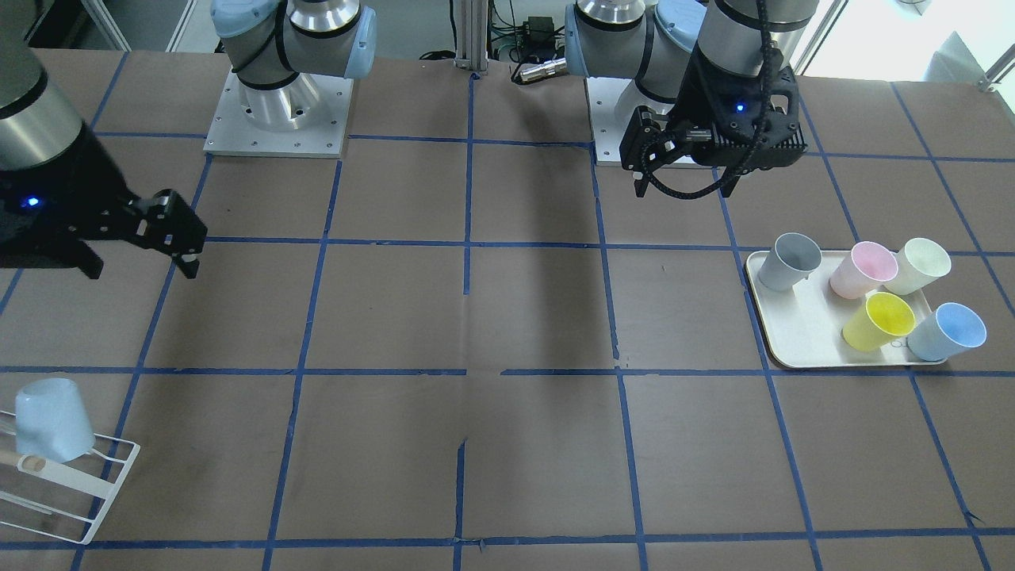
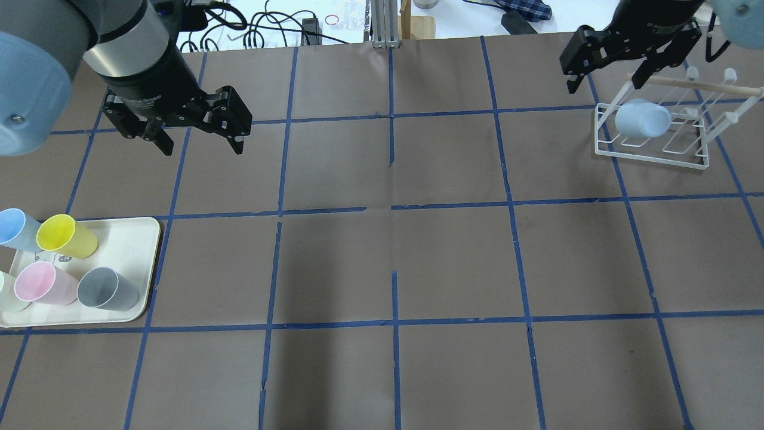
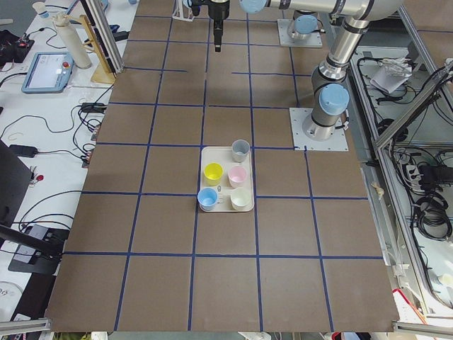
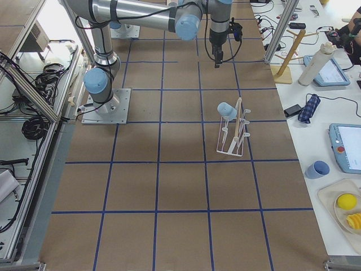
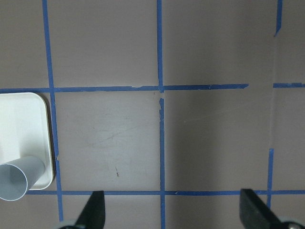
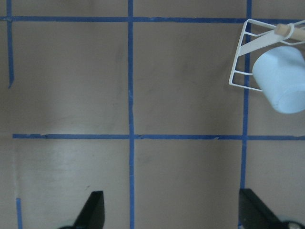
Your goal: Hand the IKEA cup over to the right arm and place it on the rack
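The pale light-blue IKEA cup [image 2: 641, 117] hangs tilted, mouth down, on a prong of the white wire rack [image 2: 650, 158] at the table's far right. It also shows in the front view [image 1: 51, 420] and the right wrist view [image 6: 281, 78]. My right gripper [image 2: 604, 83] is open and empty, raised just beyond the rack's left end and apart from the cup. My left gripper [image 2: 203, 146] is open and empty, above bare table beyond the tray.
A cream tray [image 2: 131, 239] at the left holds a second light-blue cup [image 2: 15, 230], a yellow cup [image 2: 65, 236], a pink cup [image 2: 42, 283], a grey cup [image 2: 107, 288] and a pale cup at the edge. The brown table has blue tape lines.
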Motion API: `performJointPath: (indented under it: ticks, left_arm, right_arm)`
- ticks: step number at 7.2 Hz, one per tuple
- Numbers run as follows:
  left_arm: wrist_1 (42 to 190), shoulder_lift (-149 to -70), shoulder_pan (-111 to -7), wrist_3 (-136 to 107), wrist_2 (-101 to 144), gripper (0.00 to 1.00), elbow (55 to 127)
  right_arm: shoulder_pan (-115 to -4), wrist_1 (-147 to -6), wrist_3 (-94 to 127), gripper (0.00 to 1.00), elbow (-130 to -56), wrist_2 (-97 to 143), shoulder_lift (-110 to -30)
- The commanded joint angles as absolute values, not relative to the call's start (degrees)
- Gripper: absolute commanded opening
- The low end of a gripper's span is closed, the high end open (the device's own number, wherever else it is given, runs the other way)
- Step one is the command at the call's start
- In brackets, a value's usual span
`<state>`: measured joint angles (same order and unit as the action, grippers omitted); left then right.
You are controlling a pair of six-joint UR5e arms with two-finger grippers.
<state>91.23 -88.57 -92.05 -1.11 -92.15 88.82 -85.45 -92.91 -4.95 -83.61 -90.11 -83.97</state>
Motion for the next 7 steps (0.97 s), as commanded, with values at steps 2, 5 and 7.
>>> performJointPath:
  ticks: [2, 5, 7]
  left_arm:
    - [91.41, -88.51, -91.32, 0.18, -91.58, 1.00, 88.94]
    - [91.76, -88.59, -91.31, 0.88, -91.93, 1.00, 88.85]
    - [91.84, -88.51, -90.79, 0.97, -91.93, 1.00, 88.42]
  right_arm:
    - [-92.89, -87.72, 2.99, 1.00, -84.46, -91.23, -87.89]
    - [-92.90, -87.98, 2.90, 1.00, -84.72, -91.14, -87.54]
    - [-92.90, -88.33, 2.90, 1.00, -84.81, -91.14, -87.63]
